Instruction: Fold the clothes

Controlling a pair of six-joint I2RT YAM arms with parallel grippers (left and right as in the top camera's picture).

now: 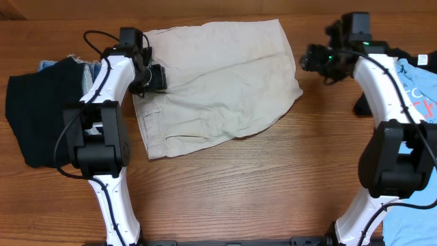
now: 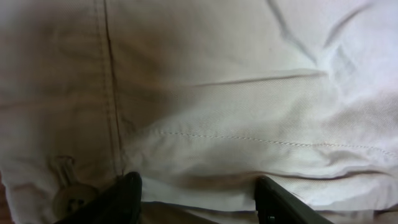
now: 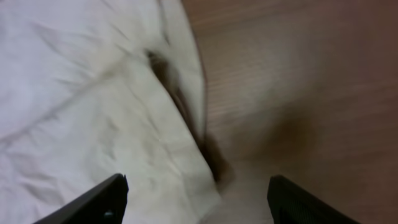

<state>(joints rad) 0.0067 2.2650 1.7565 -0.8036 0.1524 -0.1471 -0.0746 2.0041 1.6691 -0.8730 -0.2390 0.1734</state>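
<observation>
The pale beige shorts (image 1: 218, 75) lie spread on the wooden table (image 1: 239, 191), waistband to the left and leg hems to the right. My left gripper (image 1: 156, 76) is low over the waistband edge. In the left wrist view its jaws (image 2: 196, 186) are open, with a fold of the shorts' fabric (image 2: 249, 112) lying between the fingers. My right gripper (image 1: 311, 60) hovers at the right edge of the shorts. In the right wrist view its jaws (image 3: 196, 186) are open and empty, straddling the shorts' hem (image 3: 81, 112) and bare wood (image 3: 298, 81).
A black garment (image 1: 41, 109) lies on denim (image 1: 51, 65) at the far left. A light blue garment (image 1: 416, 89) lies at the far right, with more light blue cloth (image 1: 410, 229) at the bottom right. Both arm bases stand at the front edge.
</observation>
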